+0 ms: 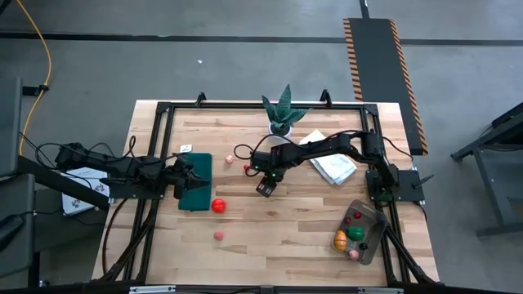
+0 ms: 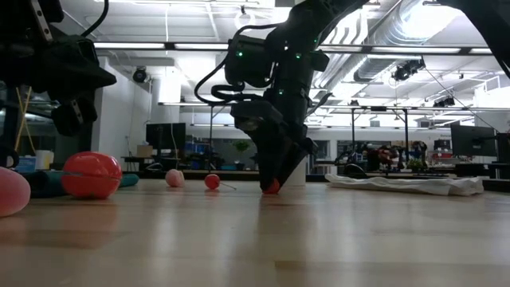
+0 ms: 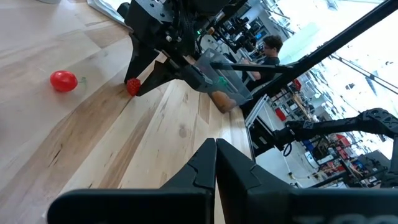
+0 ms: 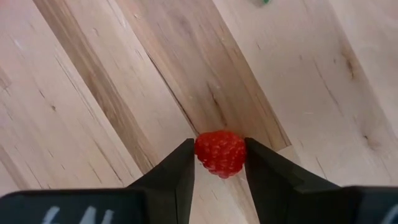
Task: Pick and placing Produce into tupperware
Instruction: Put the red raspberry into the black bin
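On wooden table (image 4: 93,93), raspberry (image 4: 220,152) sits between right fingers (image 4: 177,174).

Bare wooden tabletop (image 1: 278,233) lies open at six o'clock. At twelve o'clock a spiky green potted plant (image 1: 282,110) blocks passage; folded white cloth (image 1: 333,166) at three

Table (image 4: 93,74) pale wood, matt grain; raspberry (image 4: 221,152) bumpy; tomato (image 2: 92,174) glossy plastic.
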`<move>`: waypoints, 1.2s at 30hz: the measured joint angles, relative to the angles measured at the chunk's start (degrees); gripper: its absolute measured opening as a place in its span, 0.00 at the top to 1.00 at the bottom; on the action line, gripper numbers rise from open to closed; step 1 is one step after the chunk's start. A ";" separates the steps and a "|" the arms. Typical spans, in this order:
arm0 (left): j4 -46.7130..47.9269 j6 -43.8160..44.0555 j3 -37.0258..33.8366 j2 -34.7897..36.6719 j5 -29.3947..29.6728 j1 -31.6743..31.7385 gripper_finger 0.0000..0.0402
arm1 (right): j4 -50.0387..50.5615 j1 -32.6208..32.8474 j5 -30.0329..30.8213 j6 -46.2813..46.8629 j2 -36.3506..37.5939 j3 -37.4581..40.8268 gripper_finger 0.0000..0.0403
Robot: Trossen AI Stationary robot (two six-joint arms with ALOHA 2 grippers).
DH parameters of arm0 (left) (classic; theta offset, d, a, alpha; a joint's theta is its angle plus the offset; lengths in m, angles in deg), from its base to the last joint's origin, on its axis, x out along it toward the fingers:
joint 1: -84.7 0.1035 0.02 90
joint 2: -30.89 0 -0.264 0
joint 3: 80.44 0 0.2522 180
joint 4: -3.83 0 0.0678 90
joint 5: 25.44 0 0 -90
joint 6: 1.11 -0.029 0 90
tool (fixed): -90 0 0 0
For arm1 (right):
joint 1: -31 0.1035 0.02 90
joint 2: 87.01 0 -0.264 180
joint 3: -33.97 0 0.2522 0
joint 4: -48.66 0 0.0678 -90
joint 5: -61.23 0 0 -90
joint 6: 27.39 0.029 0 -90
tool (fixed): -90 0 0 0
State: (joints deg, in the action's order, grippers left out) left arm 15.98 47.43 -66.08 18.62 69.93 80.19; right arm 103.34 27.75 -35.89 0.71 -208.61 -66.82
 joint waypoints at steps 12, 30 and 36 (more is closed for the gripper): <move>0.00 -0.02 0.00 0.00 0.00 0.00 1.00 | 1.84 -0.09 -0.08 -0.30 0.04 -2.20 0.72; 0.02 -0.24 0.00 0.01 -0.04 0.00 1.00 | 14.04 -1.56 -0.09 -4.88 0.09 -14.96 0.72; 0.02 -0.67 0.00 0.00 -0.04 0.00 1.00 | 16.20 -1.60 -0.09 -5.16 0.09 -17.04 0.72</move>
State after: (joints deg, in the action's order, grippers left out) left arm 16.00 46.76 -66.08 18.62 69.89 80.19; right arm 119.54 26.16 -35.97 -4.45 -208.52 -83.86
